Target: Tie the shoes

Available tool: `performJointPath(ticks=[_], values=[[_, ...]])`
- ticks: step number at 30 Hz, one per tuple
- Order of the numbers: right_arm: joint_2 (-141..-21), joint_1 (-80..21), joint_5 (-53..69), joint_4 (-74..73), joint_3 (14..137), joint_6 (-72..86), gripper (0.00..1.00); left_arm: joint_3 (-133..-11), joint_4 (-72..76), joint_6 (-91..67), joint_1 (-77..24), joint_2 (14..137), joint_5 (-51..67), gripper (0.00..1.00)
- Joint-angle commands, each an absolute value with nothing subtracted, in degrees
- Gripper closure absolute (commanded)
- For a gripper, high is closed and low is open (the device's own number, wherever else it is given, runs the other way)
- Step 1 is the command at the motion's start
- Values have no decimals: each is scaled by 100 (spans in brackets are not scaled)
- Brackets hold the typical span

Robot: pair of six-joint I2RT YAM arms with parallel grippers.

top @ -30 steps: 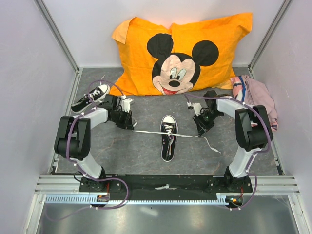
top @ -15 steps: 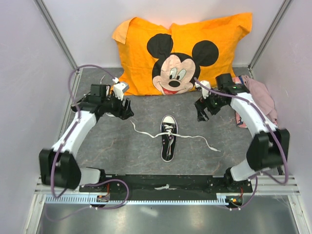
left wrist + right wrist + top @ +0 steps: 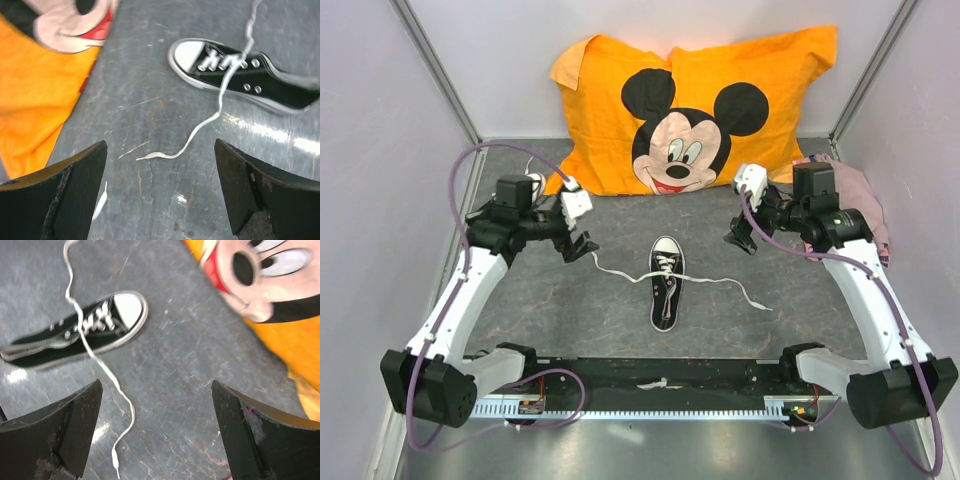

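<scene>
One black shoe (image 3: pixel 665 283) with a white toe cap lies in the middle of the table, toe pointing away from the arm bases. Its white laces trail slack across the table, one end to the left (image 3: pixel 595 259) and one to the right (image 3: pixel 760 303). My left gripper (image 3: pixel 580 243) hovers open beyond the left lace end, nothing between its fingers (image 3: pixel 75 192). In the left wrist view the shoe (image 3: pixel 240 75) and its lace (image 3: pixel 190 142) lie ahead of the left gripper (image 3: pixel 160 192). My right gripper (image 3: pixel 739 239) is open and empty above the table. The right wrist view shows the shoe (image 3: pixel 75 337) and lace end (image 3: pixel 117 460).
An orange Mickey Mouse pillow (image 3: pixel 700 100) leans against the back wall, close behind both grippers. A pink cloth (image 3: pixel 855 200) lies at the back right by the right arm. White walls close in the table's left and right sides.
Both grippers opened and let go of the lace ends, then rose and drew back towards the pillow. The taut lace went slack and fell onto the table.
</scene>
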State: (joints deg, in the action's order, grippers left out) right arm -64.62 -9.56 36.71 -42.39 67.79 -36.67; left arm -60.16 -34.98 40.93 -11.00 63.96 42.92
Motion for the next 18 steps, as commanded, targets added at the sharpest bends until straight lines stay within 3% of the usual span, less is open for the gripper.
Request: performJointPath(ticks=[1,9,18], values=[[-6863,-1194,3736,-4798,6408,-4824,2,-5635,-3982,5913,-1817,6697,4343,12],[-7260,-1345,2708,-4764,5696,-5124,2,-4808,-3130,6434,-3093,7636,3420,46],[-7585,-1266,2479,-4614,5335,-4984,2,-4869,-2233,6495,-3507,8586,3006,61]])
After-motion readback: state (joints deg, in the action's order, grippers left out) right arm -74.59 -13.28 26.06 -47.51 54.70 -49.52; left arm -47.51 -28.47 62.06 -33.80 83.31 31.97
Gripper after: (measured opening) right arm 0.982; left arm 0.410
